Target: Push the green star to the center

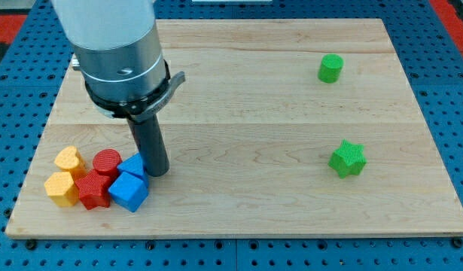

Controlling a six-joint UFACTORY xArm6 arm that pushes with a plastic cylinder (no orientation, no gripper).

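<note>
Yellow comes first at the view's left: two yellow blocks — a heart-like one point(68, 159) and a blunter one point(61, 189) below it — sit at the far-left edge of the cluster, well to the left of our tip point(157, 172). Next come a red cylinder point(106, 160) and a red star-like block point(92, 189), packed against each other, and then two blue blocks, the smaller one point(133, 165) touching or just beside our tip on its left, the larger one point(129, 191) just below and left of it. Our rod has no jaws to be apart or together — it is a bare stick resting at board height, holding nothing.

Far to the right of our tip lies the green star point(346, 159), roughly level with it, and above that, toward the view's top, a green cylinder point(330, 68). The wooden board point(239, 98) between is bare.

We judge the risks this way. If we sweep away carelessly, we drag the blue blocks along and scatter the cluster. The star needs pushing leftward, so we must get round to its right side; if we cut straight across, we strike its left face and shove it toward the board's right edge. An off-centre push on its points may spin it aside rather than slide it.
</note>
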